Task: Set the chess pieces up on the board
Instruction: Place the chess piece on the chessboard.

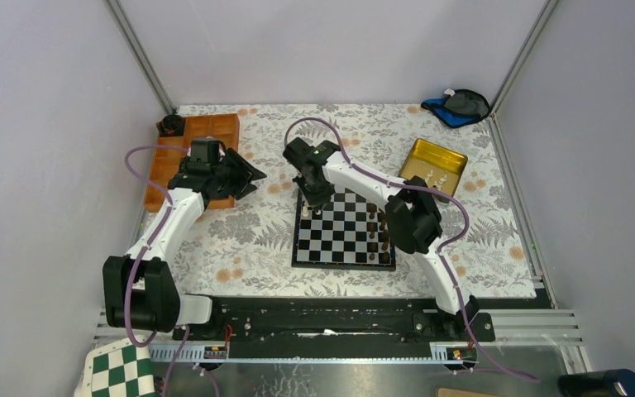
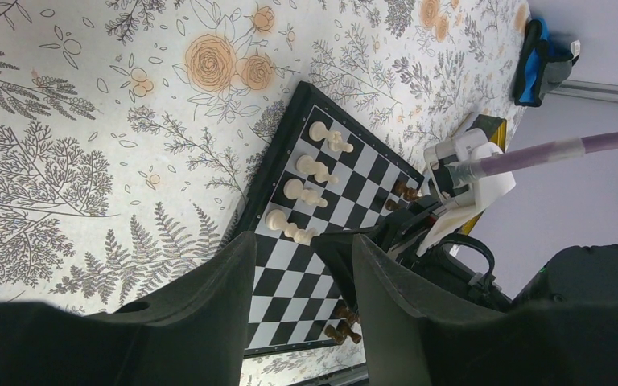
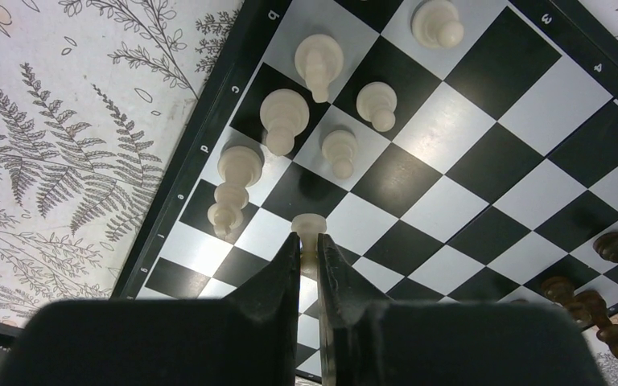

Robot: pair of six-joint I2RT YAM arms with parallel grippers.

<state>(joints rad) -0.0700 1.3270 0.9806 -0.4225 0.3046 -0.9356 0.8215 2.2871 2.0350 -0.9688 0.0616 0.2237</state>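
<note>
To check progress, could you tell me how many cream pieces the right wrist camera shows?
7. Three tall pieces along the board's edge, three pawns beside them, one pawn in the right hand. Others may sit beyond the frame.

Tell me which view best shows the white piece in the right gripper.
Right wrist view: the white piece sits close up, pinched between the right gripper's fingertips above the board. In the top external view it is only a small white spot just below the fingertips; in the left wrist view it shows small at the right gripper's tip.
</note>
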